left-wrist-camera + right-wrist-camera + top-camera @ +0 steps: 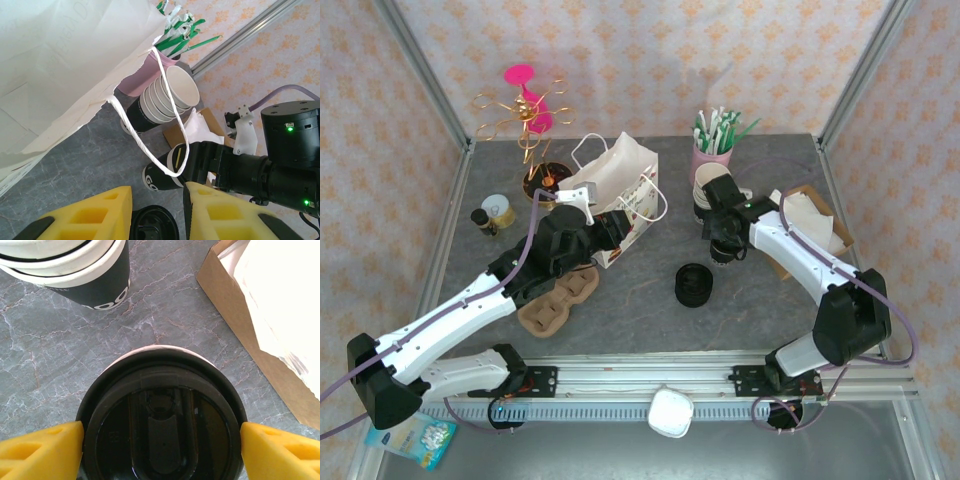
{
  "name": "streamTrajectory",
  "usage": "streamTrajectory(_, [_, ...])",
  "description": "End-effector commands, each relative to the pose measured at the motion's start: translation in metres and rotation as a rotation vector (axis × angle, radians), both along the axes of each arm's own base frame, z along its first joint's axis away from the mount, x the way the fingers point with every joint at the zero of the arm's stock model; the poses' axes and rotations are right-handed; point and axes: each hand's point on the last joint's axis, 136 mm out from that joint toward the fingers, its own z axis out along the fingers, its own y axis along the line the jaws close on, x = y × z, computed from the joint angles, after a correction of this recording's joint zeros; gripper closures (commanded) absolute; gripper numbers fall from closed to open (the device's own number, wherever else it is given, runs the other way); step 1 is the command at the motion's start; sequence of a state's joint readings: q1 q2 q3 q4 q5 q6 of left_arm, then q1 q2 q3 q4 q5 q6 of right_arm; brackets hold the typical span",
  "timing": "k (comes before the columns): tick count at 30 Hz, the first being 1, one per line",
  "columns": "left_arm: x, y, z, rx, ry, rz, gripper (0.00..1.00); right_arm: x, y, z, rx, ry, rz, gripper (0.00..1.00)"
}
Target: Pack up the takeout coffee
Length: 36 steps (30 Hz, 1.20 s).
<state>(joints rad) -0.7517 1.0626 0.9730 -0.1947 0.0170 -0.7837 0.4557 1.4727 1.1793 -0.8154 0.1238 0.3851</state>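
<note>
Your takeout coffee [162, 430] is standing upright on the grey table [650, 320], off to the right of the white paper bag [620, 185] and clear of it. It is wearing a round black lid [162, 390] with a raised rim and a moulded recess running down its middle. A thin cream edge of the cup is peeking out past the lid's far side. From the left wrist camera the cup's black wall is showing white lettering (too cut off to read). Your right gripper [162, 442] is reaching down over it with its jaws spread wide. One yellow finger [45, 450] is sitting at each side of the lid, right at its rim. I cannot tell whether they are pressing on it or only flanking it.

Also right of the bag, just behind the coffee, the stack of lidless cups [170, 95] is standing with its cream rims showing. The pink holder [712, 160] of green-and-white straws is sitting behind that. A low pile of black lids [693, 285] is lying to the front right of the bag. The brown cardboard box [810, 230] is sitting farthest right of the bag. Your left gripper [156, 212] is hovering at the bag's right side, its jaws parted with nothing between them. The bag's white cord handle [175, 135] is dangling just beyond its fingertips.
</note>
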Motion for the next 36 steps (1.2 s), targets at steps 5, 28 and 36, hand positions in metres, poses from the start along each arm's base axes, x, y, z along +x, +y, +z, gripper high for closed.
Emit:
streamTrajectory(5, [0.002,0.007,0.0,0.032,-0.008,0.024,0.68,0.001,0.002,0.008,0.025,-0.04,-0.018,0.24])
streamTrajectory(28, [0.002,0.012,0.001,0.056,-0.012,0.035,0.68,-0.013,0.003,-0.023,0.018,0.057,0.0,0.25])
streamTrajectory(36, [0.002,0.01,0.002,0.056,-0.014,0.033,0.67,-0.003,0.003,0.011,0.04,-0.034,-0.02,0.13])
